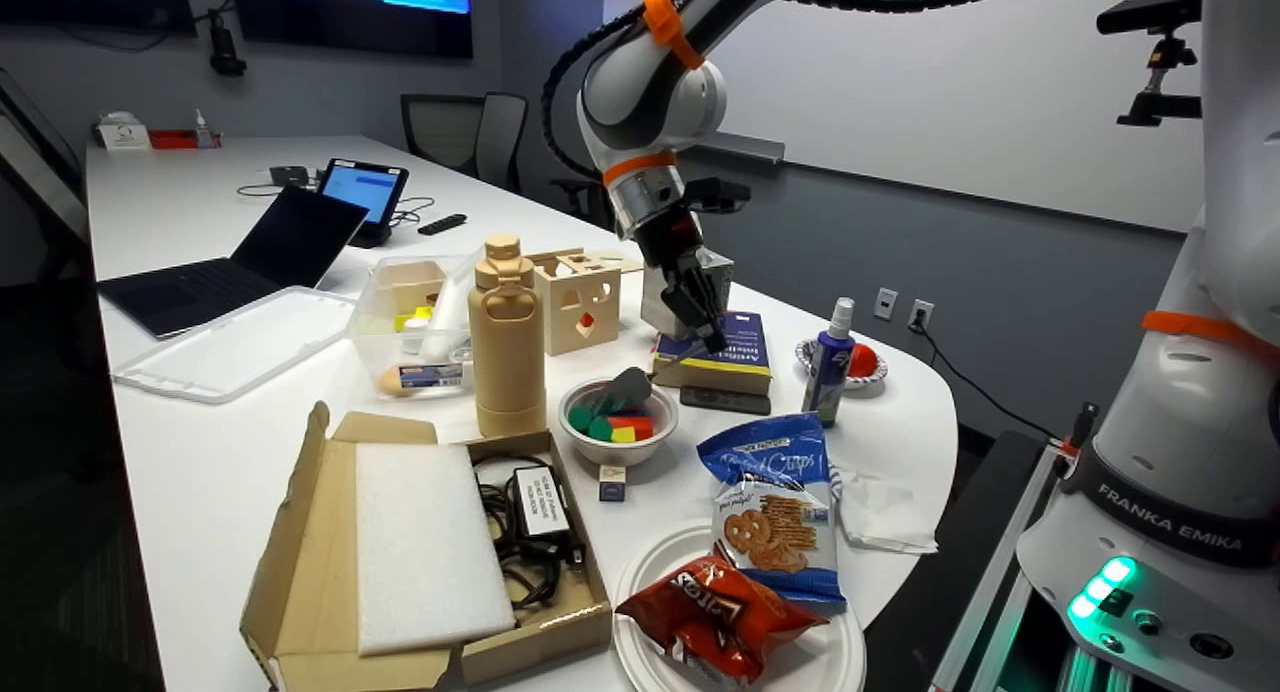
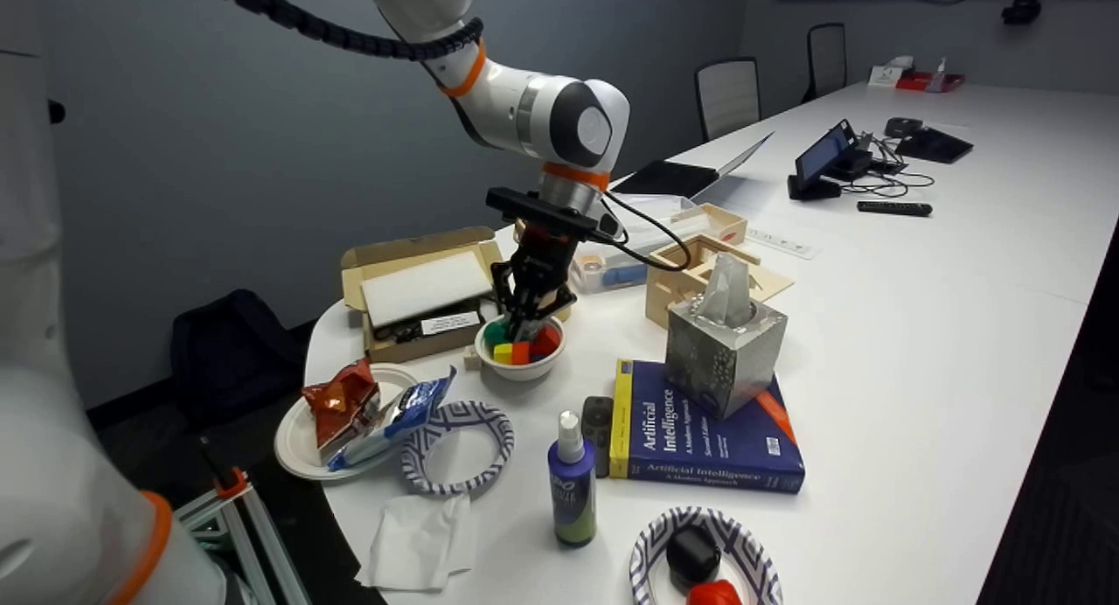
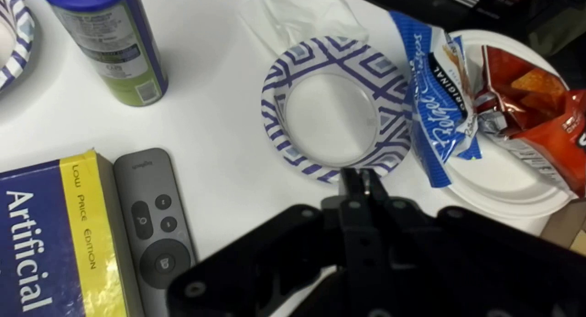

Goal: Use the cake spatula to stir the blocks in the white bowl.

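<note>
The white bowl (image 1: 655, 442) stands on the table with red, green and yellow blocks (image 1: 622, 429) inside; bowl (image 2: 522, 372) and blocks (image 2: 521, 352) also show in an exterior view. The cake spatula (image 1: 625, 392) has a dark grey blade, which dips into the bowl over the blocks at a tilt. My gripper (image 1: 716, 340) is shut on the spatula's thin handle, above and to the side of the bowl. In the wrist view the gripper (image 3: 364, 172) has its fingertips nearly together with a sliver of metal between them. Bowl, blocks and blade are hidden there.
A small wooden cube (image 1: 612, 484) sits against the bowl. A tan bottle (image 1: 508, 352), open cardboard box (image 1: 540, 652) and thick book (image 1: 745, 367) are close by. A spray bottle (image 2: 573, 491), remote (image 2: 597, 430), patterned plate (image 2: 503, 439) and snack bags (image 1: 715, 612) lie around.
</note>
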Motion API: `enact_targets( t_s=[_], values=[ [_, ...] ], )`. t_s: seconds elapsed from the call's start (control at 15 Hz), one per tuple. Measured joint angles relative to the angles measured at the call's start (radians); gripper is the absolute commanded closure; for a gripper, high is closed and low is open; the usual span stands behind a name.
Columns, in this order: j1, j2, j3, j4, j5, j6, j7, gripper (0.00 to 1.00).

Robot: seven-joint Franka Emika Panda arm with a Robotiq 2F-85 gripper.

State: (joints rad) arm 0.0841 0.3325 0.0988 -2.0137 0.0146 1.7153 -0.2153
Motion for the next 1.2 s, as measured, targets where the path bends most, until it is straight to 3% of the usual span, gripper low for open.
enact_targets(
  t_s=[0.27, 0.67, 1.2],
  values=[
    [0.000, -0.003, -0.005, 0.002, -0.032, 0.046, 0.056, 0.99],
    [0.001, -0.005, -0.021, 0.024, -0.123, 0.004, 0.153, 0.99],
    [0.000, -0.002, -0.022, 0.031, -0.096, -0.069, 0.156, 0.99]
  ],
)
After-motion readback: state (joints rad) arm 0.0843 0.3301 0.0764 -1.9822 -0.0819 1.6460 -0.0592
